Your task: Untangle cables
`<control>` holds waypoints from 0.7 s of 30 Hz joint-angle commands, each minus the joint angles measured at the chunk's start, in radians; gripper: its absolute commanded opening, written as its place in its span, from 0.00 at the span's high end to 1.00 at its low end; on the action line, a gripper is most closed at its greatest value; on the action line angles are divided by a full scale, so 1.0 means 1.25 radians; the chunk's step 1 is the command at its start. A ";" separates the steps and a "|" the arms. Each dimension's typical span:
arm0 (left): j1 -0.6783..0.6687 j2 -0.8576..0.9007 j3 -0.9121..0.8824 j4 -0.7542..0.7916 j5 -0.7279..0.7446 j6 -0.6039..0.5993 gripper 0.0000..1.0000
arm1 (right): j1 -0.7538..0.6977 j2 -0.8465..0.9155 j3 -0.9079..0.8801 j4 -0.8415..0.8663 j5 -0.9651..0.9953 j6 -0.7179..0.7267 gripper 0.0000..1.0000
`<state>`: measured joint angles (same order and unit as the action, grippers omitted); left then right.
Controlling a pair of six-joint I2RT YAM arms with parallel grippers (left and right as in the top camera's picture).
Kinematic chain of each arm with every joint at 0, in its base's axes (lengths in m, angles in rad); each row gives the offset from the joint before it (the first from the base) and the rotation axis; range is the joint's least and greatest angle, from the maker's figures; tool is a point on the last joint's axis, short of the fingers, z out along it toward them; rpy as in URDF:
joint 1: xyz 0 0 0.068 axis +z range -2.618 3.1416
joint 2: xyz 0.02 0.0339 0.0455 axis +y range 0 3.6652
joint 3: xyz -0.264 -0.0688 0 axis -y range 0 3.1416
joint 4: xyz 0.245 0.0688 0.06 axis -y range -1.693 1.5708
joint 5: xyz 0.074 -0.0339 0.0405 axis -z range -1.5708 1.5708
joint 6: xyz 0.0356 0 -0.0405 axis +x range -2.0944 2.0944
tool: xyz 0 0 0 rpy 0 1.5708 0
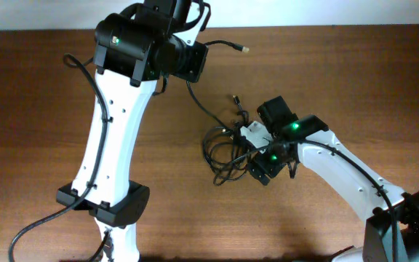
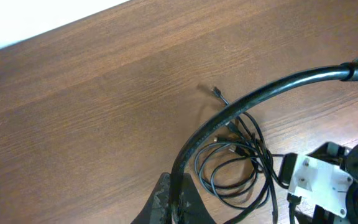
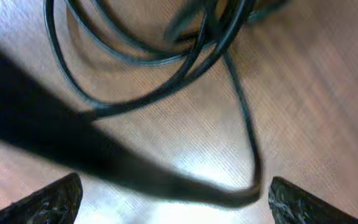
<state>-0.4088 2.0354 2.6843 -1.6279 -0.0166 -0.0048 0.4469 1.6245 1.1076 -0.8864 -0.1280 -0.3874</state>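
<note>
A tangle of thin black cables (image 1: 222, 149) lies looped on the brown table, right of centre. One strand rises from it to my left gripper (image 1: 192, 73), which is shut on it. In the left wrist view the jaws (image 2: 180, 202) pinch this cable (image 2: 260, 93), which arcs up and to the right above the coils (image 2: 238, 165). A light-tipped plug end (image 1: 244, 49) sticks out near the left gripper. My right gripper (image 1: 247, 156) is at the tangle's right edge. In the right wrist view its fingers (image 3: 176, 205) are wide open, with a blurred strand (image 3: 166, 180) crossing between them.
The wooden table (image 1: 35, 109) ends at a white wall along the top edge. A loose plug end (image 2: 216, 92) lies just beyond the coils. The left arm's white link (image 1: 115, 124) spans the left half of the table. The right arm's base (image 1: 406, 225) sits bottom right.
</note>
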 commanded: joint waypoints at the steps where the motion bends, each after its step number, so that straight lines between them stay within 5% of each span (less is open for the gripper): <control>1: 0.005 -0.019 0.012 -0.005 -0.008 -0.005 1.00 | 0.004 0.000 0.022 0.034 0.004 -0.076 0.05; 3: 0.005 -0.019 0.012 -0.010 -0.008 -0.005 1.00 | 0.004 0.000 0.060 0.050 0.007 -0.076 0.05; 4: 0.005 -0.019 0.012 -0.010 -0.008 -0.005 1.00 | 0.004 0.000 0.075 0.088 0.007 -0.076 0.13; 5: 0.005 -0.021 0.013 -0.009 -0.017 -0.002 1.00 | 0.004 0.000 0.075 0.097 0.007 -0.076 0.39; 7: 0.005 -0.038 0.013 -0.005 -0.069 -0.003 1.00 | 0.004 0.000 0.075 0.096 0.007 -0.066 0.39; 8: 0.005 -0.055 0.013 0.003 -0.071 -0.003 1.00 | 0.004 0.000 0.075 0.096 0.007 -0.066 0.49; 9: 0.005 -0.068 0.013 0.008 -0.086 -0.003 1.00 | 0.004 0.000 0.075 0.096 0.007 -0.065 0.96; 15: 0.013 -0.160 0.012 -0.009 -0.162 -0.022 1.00 | -0.005 -0.024 0.176 0.033 0.012 -0.016 0.96; 19: 0.080 -0.168 0.012 -0.022 -0.167 -0.042 1.00 | -0.048 -0.066 0.822 -0.323 0.236 0.186 0.96; 21: 0.107 -0.169 0.012 -0.025 -0.168 -0.041 1.00 | -0.082 -0.066 1.111 -0.385 0.296 0.242 0.96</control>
<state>-0.3042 1.8454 2.6884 -1.6581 -0.2153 -0.0456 0.3767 1.5661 2.3238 -1.3521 0.1287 -0.1879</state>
